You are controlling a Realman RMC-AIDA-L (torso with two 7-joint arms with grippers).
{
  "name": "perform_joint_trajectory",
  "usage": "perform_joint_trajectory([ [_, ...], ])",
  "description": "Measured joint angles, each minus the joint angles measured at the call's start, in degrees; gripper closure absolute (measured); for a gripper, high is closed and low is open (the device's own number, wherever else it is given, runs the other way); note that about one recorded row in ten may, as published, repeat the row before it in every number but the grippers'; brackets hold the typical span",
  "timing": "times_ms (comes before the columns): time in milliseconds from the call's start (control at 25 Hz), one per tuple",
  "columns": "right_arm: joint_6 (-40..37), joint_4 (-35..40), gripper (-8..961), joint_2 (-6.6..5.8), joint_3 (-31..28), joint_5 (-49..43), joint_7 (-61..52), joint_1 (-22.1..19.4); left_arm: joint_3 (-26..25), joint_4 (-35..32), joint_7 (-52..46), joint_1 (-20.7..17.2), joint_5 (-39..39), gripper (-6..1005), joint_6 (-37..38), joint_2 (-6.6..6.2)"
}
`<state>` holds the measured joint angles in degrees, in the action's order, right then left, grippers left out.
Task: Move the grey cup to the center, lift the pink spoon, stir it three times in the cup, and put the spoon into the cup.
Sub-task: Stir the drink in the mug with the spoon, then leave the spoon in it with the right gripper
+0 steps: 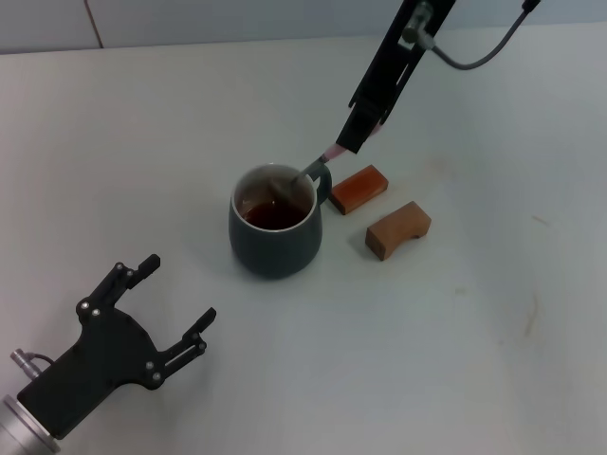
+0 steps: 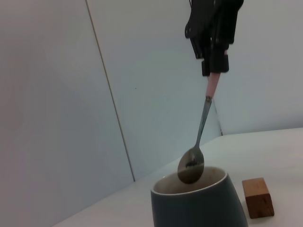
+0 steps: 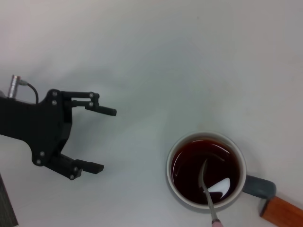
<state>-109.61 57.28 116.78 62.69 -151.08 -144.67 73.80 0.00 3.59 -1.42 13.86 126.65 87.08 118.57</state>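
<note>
The grey cup [image 1: 275, 227], a dark blue-grey mug with a cream inside and reddish-brown liquid, stands mid-table just beside two brown wooden blocks [image 1: 381, 209]. The right gripper [image 1: 349, 140] is clamped on the pale pink handle of the pink spoon [image 2: 200, 137], whose metal bowl hangs at the cup's mouth. The left gripper [image 1: 175, 296] rests near the cup, fingers apart.

R arm reaches in from the far side, slanting steeply down; its right gripper [image 1: 349, 140] points downward w/ jaws closed on the pink spoon [image 2: 203, 127], pinching the handle's top end. L arm sits low at the near-left corner, idle; left gripper [image 1: 175, 299] rests just above the tabletop, jaws spread wide, holding nothing.
</note>
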Motion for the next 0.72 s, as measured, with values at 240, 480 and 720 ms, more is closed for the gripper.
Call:
perform_joint_trajectory([
  [240, 3.5, -4.0, 834, 0.47, 1.7, 0.0, 0.1, 0.8, 0.0, 0.0, 0.0, -0.1, 0.0, 145, 0.0, 0.0],
  [480, 9.4, -11.2, 834, 1.94, 5.5, -1.0, 0.6, 3.7, 0.2, 0.0, 0.0, -0.1, 0.0, 144, 0.0, 0.0],
  [720, 15.3, -16.8, 834, 2.44, 5.9, -0.4, 1.7, 6.3, 0.2, 0.0, 0.0, -0.3, 0.0, 144, 0.1, 0.04],
])
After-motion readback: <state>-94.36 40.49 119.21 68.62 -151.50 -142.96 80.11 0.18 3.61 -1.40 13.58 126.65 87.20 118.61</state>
